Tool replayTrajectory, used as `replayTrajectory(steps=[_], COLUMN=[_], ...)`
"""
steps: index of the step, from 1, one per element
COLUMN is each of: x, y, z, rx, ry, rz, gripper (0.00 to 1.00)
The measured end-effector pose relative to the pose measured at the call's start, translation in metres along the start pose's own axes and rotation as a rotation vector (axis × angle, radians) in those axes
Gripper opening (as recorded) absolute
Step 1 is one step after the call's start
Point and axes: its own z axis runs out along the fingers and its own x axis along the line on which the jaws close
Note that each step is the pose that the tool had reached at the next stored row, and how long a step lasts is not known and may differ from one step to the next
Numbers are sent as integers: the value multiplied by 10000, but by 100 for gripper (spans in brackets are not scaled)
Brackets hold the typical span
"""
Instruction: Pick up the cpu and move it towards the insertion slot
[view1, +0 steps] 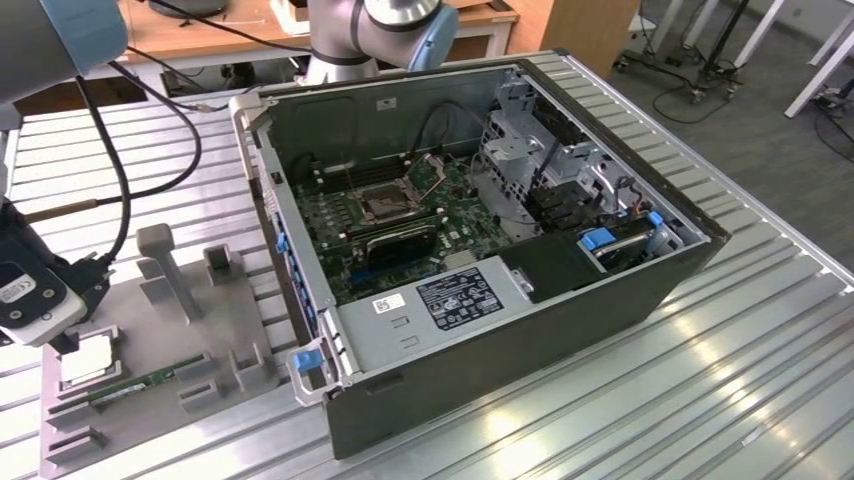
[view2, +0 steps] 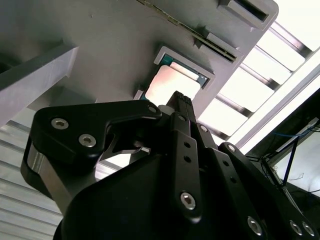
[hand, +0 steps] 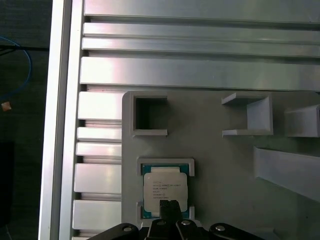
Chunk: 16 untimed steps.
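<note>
The gripper (view2: 180, 98) hangs directly over the cpu (hand: 165, 186). Its two fingertips are pressed together into one narrow dark tip, and nothing is held between them. In both wrist views this tip points at the edge of the chip's silvery top and is near to it, but I cannot tell whether it touches the metal. The cpu lies flat in a shallow square nest of the grey tray (view1: 180, 335), in the lower left of the exterior view, just beside the long green memory stick (view1: 134, 385) in the same tray. The chip is almost square, so it has no real long axis; its edges run parallel to the walls of the nest. The insertion slot (view1: 387, 200) is well apart from it, toward the exterior view's right and higher in the frame, on the green board inside the open computer case (view1: 441, 370). The wall of the case stands between the tray and the socket. I judge that the pick-up is not yet done. Tray and case both rest on a table (view1: 694, 400) of ribbed aluminium profiles. Behind it, in the upper part of the frame, are a wooden desk (view1: 187, 35) and a grey floor (view1: 747, 120).
</note>
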Motion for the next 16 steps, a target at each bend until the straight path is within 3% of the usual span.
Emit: replayTrajectory(steps=[16], x=[0], y=[0], z=[10], rx=[-1], ry=[-2], rz=[0], gripper=[11])
